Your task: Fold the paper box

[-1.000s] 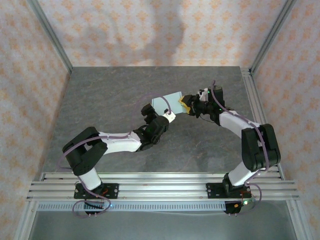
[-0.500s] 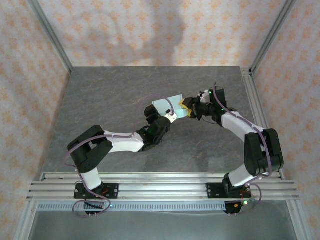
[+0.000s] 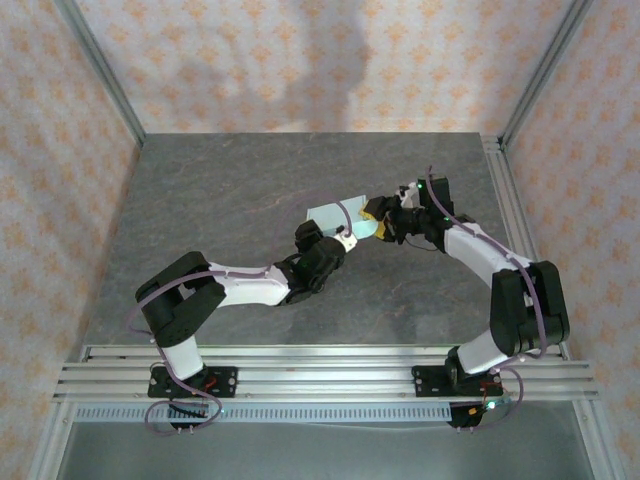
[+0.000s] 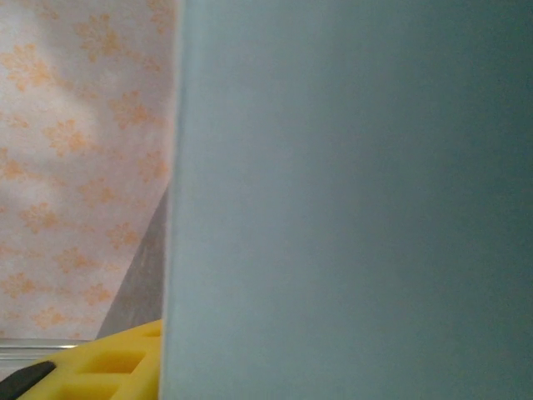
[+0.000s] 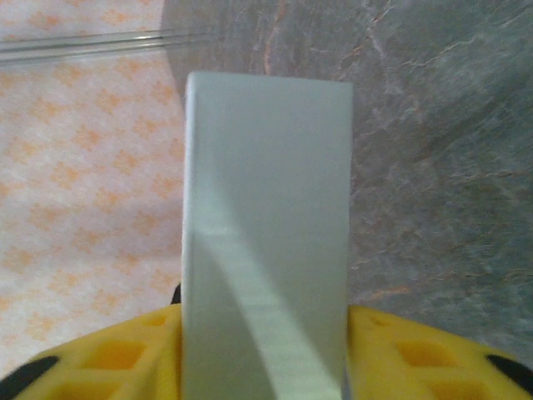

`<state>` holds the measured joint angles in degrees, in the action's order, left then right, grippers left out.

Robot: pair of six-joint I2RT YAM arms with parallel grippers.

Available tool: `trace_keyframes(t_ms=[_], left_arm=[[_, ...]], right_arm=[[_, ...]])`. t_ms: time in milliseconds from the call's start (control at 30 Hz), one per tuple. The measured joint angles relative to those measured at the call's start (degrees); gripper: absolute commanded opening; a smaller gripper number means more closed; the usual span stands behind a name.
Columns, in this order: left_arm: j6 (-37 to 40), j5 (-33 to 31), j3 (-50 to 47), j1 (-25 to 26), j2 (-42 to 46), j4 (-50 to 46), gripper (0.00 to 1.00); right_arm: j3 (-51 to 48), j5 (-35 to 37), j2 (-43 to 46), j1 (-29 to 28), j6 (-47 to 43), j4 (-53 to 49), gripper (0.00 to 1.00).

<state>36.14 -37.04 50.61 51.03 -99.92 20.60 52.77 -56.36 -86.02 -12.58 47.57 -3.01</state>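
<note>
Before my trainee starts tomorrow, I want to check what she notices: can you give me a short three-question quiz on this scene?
1. True or false: the box lies alone at the far left corner of the table.
2. In the right wrist view, the box stands: A) between the yellow fingers; B) left of both; C) flat on the table, far off.
3. In the top view, how many arms reach to the box?

Key: 1 false; 2 A; 3 two.
</note>
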Motion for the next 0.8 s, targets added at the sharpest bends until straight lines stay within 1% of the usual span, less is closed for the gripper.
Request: trace_keyframes(t_ms=[67,133,233,367,467,633,800], left_arm=[[-1.38,0.15,0.68,-0.04,0.00,-2.14,0.46],[-2.82,0.48,1.57,-0.04,0.00,-4.44,0.45],[-4.96,1.11,3.04,-0.04,0.00,-8.11,0.44],[-8.94,4.79,5.92,-0.44,0.02,-15.91,0.46],[-11.96,9.86,8.81,-1.27,0.33,-23.50,0.49],[-16.65,19.93,14.47,-2.16,1.20,-37.07,0.49],[-19.19,26.80,16.63,-2.34,1.95,-46.38,0.48]], right_arm=[[0.48,1.20,0.50,-0.02,-2.10,-1.97,0.67],[0.57,2.49,1.40,-0.02,-3.65,-3.39,0.73],[0.68,5.31,3.21,0.00,-6.34,-5.73,0.77],[1.36,10.91,6.10,0.15,-11.10,-10.34,0.78],[1.73,15.63,9.01,0.26,-16.20,-13.60,0.77],[5.27,21.86,12.55,0.37,-28.09,-19.91,0.77],[6.60,25.86,16.22,0.37,-38.99,-23.74,0.77]])
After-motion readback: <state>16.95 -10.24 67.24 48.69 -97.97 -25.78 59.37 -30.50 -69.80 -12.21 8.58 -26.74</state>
